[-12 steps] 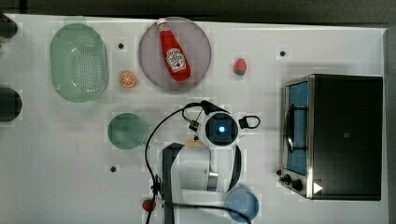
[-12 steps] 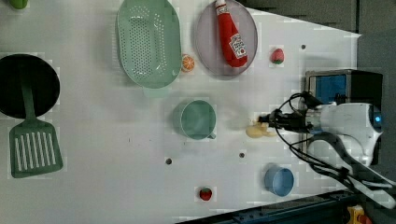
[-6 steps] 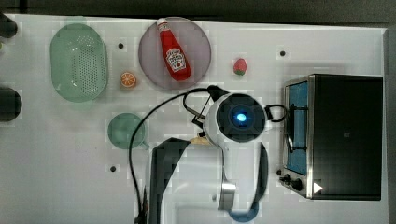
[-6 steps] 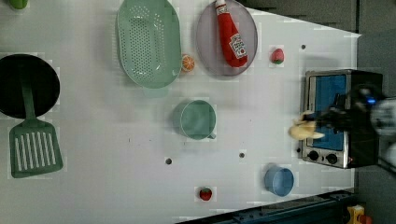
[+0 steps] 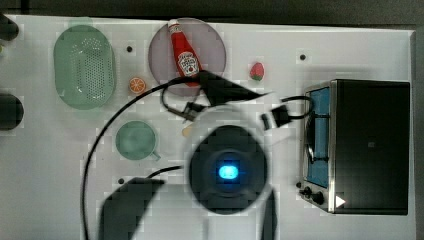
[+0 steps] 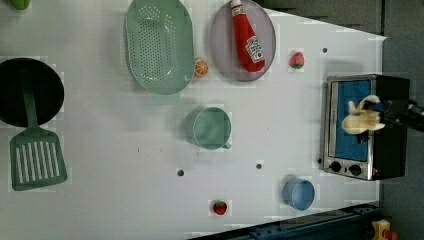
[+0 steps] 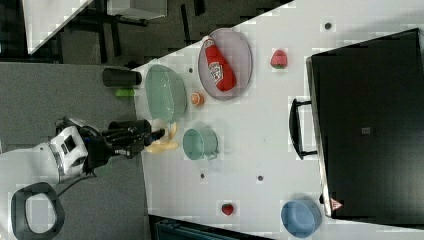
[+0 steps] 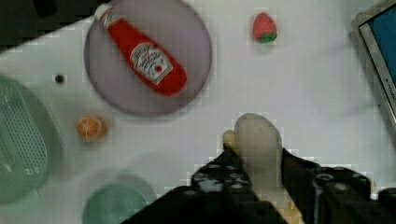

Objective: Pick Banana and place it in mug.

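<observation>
My gripper [image 8: 256, 164] is shut on the pale cream banana [image 8: 258, 140], which sticks out past the dark fingers, high above the white table. In the left view the held banana [image 6: 361, 120] hangs in front of the toaster oven, with the gripper [image 6: 384, 112] just to the left view's right of it. In the right view the banana [image 7: 165, 142] sits at the gripper [image 7: 158, 135] tip, short of the teal mug [image 7: 195, 144]. The mug [image 5: 135, 140] stands upright and empty mid-table, with my wrist to the top view's right of it. The mug [image 6: 212, 128] is also plain in the left view.
A ketchup bottle [image 5: 183, 54] lies on a grey plate [image 5: 212, 42]. A green colander [image 5: 84, 66], an orange slice [image 5: 136, 85] and a strawberry [image 5: 256, 71] are nearby. A toaster oven [image 5: 360, 145] stands at the top view's right. A blue cup [image 6: 299, 194], a black pan [image 6: 45, 90] and a spatula [image 6: 36, 157] are on the table too.
The arm has risen toward the top camera with the banana in its grip. In the left view the banana has shifted right, from the table to in front of the toaster oven.
</observation>
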Robot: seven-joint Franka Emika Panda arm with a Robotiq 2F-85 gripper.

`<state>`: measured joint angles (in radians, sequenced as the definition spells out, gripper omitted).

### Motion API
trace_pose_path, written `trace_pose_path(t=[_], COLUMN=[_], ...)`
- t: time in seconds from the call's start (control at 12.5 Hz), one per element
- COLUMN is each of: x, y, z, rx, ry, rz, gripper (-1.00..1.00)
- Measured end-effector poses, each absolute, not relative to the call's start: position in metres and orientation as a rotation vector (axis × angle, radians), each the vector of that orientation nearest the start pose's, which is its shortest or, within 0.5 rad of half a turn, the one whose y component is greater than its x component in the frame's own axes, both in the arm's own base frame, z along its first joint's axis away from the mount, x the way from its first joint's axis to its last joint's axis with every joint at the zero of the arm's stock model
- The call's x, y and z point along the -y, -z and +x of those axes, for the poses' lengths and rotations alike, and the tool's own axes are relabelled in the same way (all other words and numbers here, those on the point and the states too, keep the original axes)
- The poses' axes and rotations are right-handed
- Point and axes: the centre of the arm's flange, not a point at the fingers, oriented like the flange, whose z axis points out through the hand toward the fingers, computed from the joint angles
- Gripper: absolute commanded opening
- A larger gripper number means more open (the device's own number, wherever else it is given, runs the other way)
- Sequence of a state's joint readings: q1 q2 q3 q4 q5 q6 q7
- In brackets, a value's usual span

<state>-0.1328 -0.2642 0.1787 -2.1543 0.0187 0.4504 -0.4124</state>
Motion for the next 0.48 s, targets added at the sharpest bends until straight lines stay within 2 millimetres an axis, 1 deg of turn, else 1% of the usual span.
trace_pose_path(t=[0.08, 0.32, 0.4, 0.48], x=[-0.053, -0.126, -0.154, -0.175], y=[-0.501, -0.441, -0.422, -0.412], z=[0.483, 0.476, 0.468, 0.461], rx=[-0.461, -0.221, -0.137, -0.090], ry=[0.129, -0.052, -0.087, -0.117], rz=[-3.120, -3.194, -3.220, -3.227], gripper=[-0.42, -0.42, -0.42, -0.42])
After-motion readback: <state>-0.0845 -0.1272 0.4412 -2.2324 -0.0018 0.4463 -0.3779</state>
